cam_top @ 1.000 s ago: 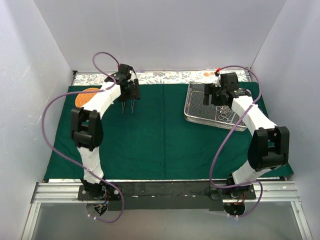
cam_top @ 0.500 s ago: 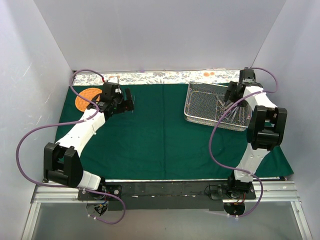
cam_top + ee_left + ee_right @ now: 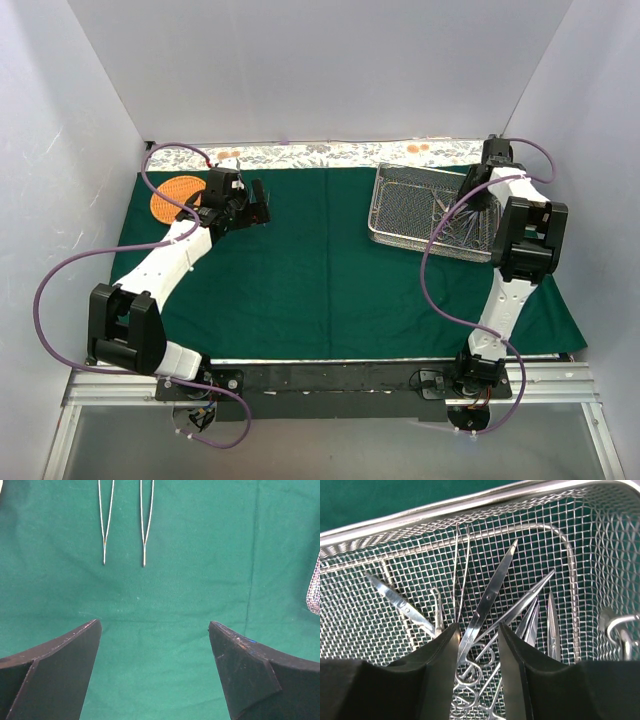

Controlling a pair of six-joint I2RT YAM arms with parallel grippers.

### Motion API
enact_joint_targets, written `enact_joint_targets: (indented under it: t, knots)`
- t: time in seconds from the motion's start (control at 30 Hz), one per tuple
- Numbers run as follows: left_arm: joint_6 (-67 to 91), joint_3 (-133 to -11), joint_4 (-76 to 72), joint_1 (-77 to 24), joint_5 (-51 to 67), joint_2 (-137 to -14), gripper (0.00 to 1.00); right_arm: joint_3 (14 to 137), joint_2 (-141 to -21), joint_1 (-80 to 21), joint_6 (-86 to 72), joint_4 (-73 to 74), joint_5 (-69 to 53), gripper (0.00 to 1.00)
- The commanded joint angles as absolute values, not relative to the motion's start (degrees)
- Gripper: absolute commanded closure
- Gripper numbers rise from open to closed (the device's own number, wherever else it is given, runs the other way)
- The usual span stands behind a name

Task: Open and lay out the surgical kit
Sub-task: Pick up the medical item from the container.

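The dark green cloth (image 3: 320, 280) lies spread flat. Two steel tweezers (image 3: 104, 530) (image 3: 146, 530) rest side by side on it, ahead of my left gripper (image 3: 155, 630), which is wide open with only cloth between its fingers. From above, the left gripper (image 3: 258, 208) sits at the cloth's back left. The wire-mesh tray (image 3: 400, 225) stands at the back right, holding several scissors and forceps. My right gripper (image 3: 463, 203) reaches down into it. In the right wrist view its jaws (image 3: 479, 627) stand narrowly apart either side of one pair of scissors (image 3: 487, 600), with a gap still showing.
A round orange mat (image 3: 170, 195) lies at the cloth's back left, just left of the left gripper. The tray's rim (image 3: 420, 517) rises ahead of the right fingers. White walls enclose the table on three sides. The tray's corner (image 3: 315, 590) shows at the left wrist view's right edge.
The right gripper moved to the tray's right side and its jaws narrowed around the scissors. The left arm rose a little and its jaws opened wider, then held still.
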State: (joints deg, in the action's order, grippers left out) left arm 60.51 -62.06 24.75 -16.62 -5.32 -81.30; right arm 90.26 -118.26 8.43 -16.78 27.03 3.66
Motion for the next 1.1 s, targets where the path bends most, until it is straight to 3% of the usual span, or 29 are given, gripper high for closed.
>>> enact_joint_targets:
  t: [0.0, 0.47, 0.7, 0.87, 1.07]
  knots:
    - [60.03, -62.67, 23.38, -16.7, -5.01, -81.12, 0.11, 93.69, -120.23, 8.35, -17.58, 27.16, 3.69, 0.59]
    - [59.85, -61.7, 23.12, -16.79, -4.66, -81.39, 0.11, 98.08, -126.47, 7.3, -14.6, 36.02, 10.89, 0.67]
    - [59.94, -61.35, 22.94, -16.79, -4.13, -81.21, 0.11, 98.79, -126.56, 6.86, -10.47, 37.09, 11.78, 0.87]
    - [59.59, -61.44, 23.12, -16.79, -4.04, -80.95, 0.11, 97.12, -123.14, 6.77, -8.7, 35.95, 9.05, 0.96]
    - [59.68, -61.44, 23.03, -16.7, -4.13, -80.77, 0.11, 93.7, -117.34, 6.77, -7.21, 34.45, 6.77, 0.99]
